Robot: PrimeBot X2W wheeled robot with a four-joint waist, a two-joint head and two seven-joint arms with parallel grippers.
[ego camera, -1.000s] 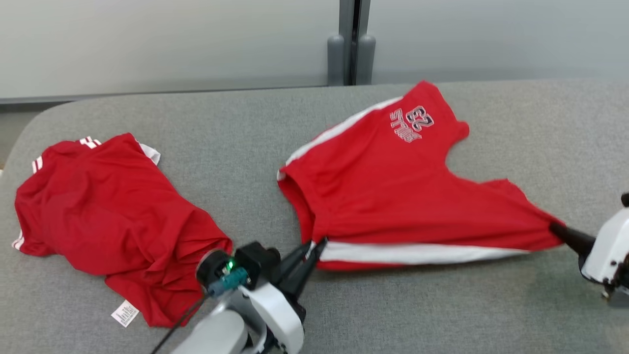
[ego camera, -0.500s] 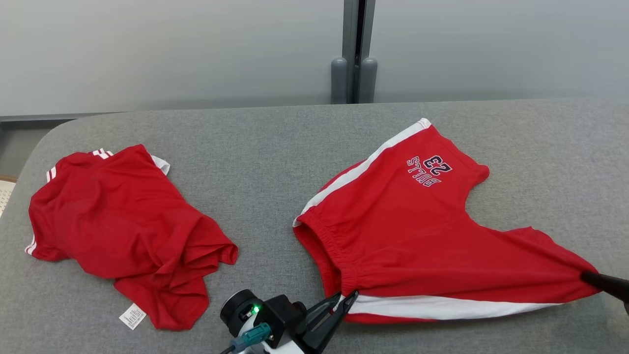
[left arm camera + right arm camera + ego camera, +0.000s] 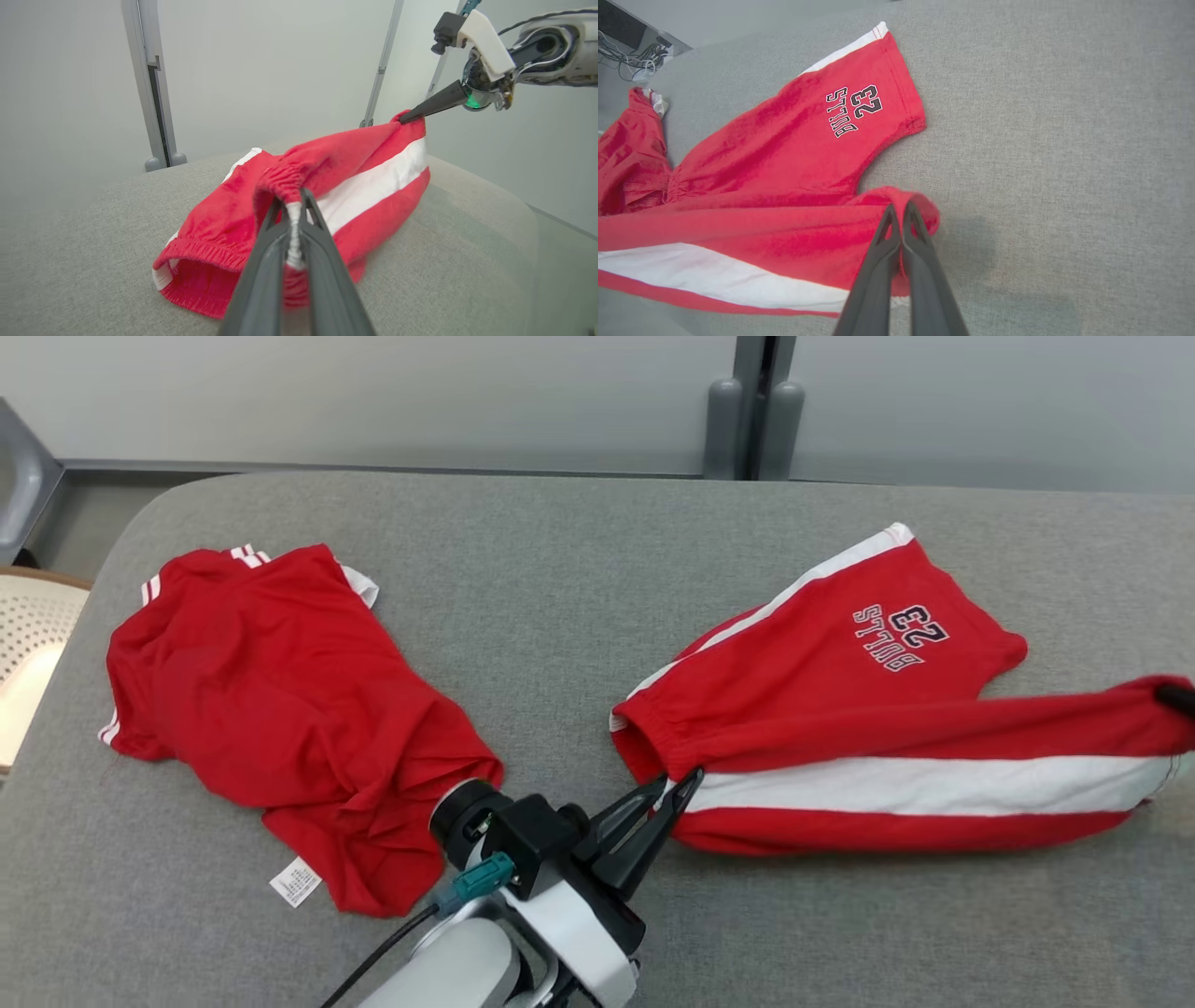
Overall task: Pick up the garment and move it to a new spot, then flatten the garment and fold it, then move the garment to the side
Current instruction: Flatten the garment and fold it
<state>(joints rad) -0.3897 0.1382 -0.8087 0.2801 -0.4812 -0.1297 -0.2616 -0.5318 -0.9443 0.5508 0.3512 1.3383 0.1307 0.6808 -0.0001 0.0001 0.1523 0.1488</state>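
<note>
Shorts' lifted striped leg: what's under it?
Grey surface and part of the shorts' other leg, printed BULLS 23. That leg's near edge is hidden by the raised fold.

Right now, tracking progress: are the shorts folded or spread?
Mid-fold: left gripper and right gripper hold the shorts' striped side raised.

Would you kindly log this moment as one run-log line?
left end effector: shut on red shorts waistband | right end effector: shut on leg hem | striped side stretched between them | red shirt: lying aside
</note>
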